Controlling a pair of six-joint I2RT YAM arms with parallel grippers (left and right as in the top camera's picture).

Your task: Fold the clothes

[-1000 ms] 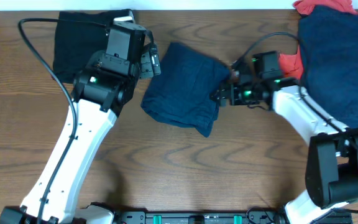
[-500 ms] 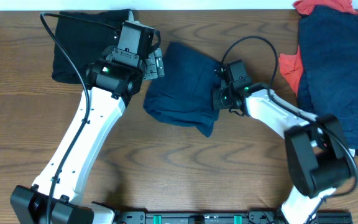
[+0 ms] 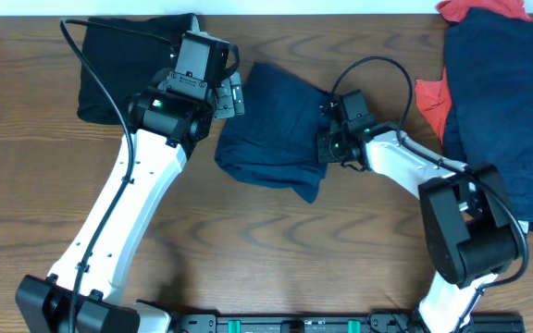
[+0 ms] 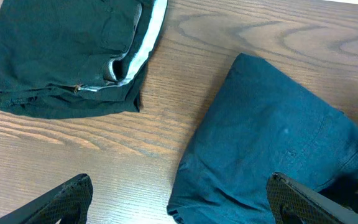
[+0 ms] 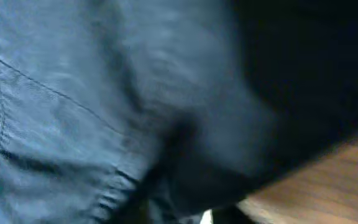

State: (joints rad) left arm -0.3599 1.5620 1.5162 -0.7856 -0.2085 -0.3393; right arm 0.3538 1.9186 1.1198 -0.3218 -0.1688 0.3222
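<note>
Overhead, the right gripper [image 3: 328,144] has moved in over the last second. It was at the upper right corner of the navy shorts [image 3: 271,129] and now sits against the middle of their right edge, the forearm swung round behind it. Whether it is spread or pinching cloth I cannot tell. From above its fingertips are lost against the dark fabric, and the right wrist view is only blurred navy cloth pressed close to the lens, with a sliver of table at the lower right.

The left gripper [image 3: 233,95] has barely moved and hangs spread wide, holding nothing. The shorts lie just in front of it and to its right, and the black piece [image 3: 118,69] with a pale band lies folded behind it on the other side. In the left wrist view the fingertips stand far apart, one above bare table [image 4: 160,134] and the other above the shorts.

The shorts have hardly changed outline. They remain a compact bundle between the two grippers, with one corner trailing out below the right gripper.

My reading is that the right arm is letting go of that edge. The pile [image 3: 502,102] behind the right arm, navy over a red-orange piece [image 3: 431,97], looks unfolded, so much of the task seems to remain.
</note>
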